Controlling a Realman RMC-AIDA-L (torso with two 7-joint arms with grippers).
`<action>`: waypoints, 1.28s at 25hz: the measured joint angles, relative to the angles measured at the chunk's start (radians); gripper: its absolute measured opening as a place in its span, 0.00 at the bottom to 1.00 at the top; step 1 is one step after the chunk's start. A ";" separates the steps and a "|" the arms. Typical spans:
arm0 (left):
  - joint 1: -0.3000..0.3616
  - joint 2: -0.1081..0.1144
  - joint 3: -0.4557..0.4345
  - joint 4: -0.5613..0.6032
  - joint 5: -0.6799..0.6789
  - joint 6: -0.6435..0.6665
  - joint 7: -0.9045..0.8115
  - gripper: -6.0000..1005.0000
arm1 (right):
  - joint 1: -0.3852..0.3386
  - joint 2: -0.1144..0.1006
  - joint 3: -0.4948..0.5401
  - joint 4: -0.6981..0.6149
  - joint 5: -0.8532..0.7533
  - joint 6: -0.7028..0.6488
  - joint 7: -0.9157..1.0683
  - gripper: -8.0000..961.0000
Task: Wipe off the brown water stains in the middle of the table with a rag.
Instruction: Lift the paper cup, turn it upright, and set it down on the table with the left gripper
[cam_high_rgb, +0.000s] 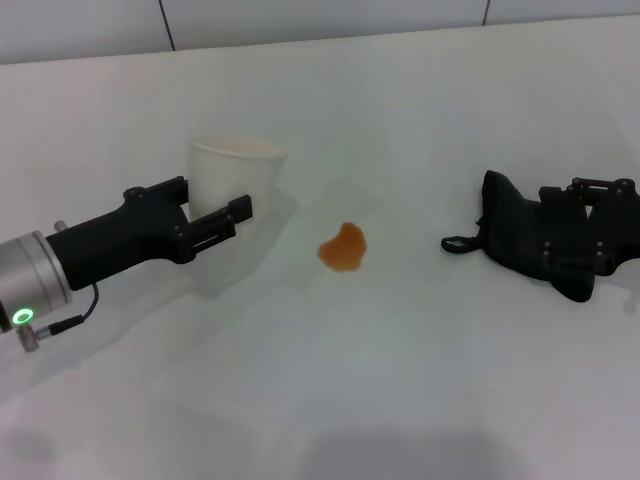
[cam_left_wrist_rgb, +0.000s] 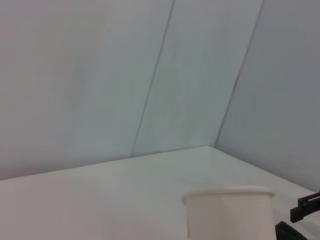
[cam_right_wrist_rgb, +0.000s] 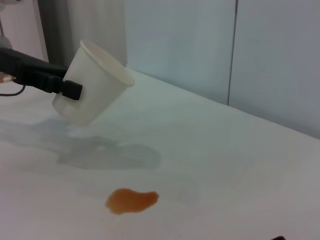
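The brown water stains (cam_high_rgb: 343, 247) are one small orange-brown puddle on the white bench (cam_high_rgb: 400, 400), and I place everything else from it. It lies thin and flat with a lobed edge, wet and loose, so I judge it will smear if pushed rather than pressed and drawn.

My left hand (cam_high_rgb: 235, 214) is off to the puddle's left, its fingers closed on the wall of a white paper cup (cam_high_rgb: 235, 170), which the right wrist view shows tilted and lifted off the bench. The cup looks light and thin-walled; a hard squeeze would crumple it.

My right hand (cam_high_rgb: 590, 235) is well to the puddle's right, pressed into the black rag (cam_high_rgb: 520, 240) that lies bunched there. Its fingers are apart, though dark fingers and dark cloth run into one another.

The rag looks soft, limp and light, with a loose loop trailing toward the puddle. It will sag and fold when raised, so I would take it by the thick bunched middle, not the loop, leaving a pad of cloth hanging below to press down on the stain.
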 joint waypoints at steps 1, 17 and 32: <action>0.008 0.000 0.000 0.000 -0.004 0.002 0.000 0.62 | -0.001 0.000 0.000 0.000 0.000 0.000 0.000 0.74; 0.006 0.009 0.002 -0.089 0.054 -0.012 0.008 0.63 | 0.010 -0.001 0.000 0.009 0.011 -0.036 0.000 0.74; -0.019 0.002 0.002 -0.009 0.049 -0.167 0.155 0.64 | 0.017 -0.001 0.000 0.008 0.021 -0.028 0.000 0.74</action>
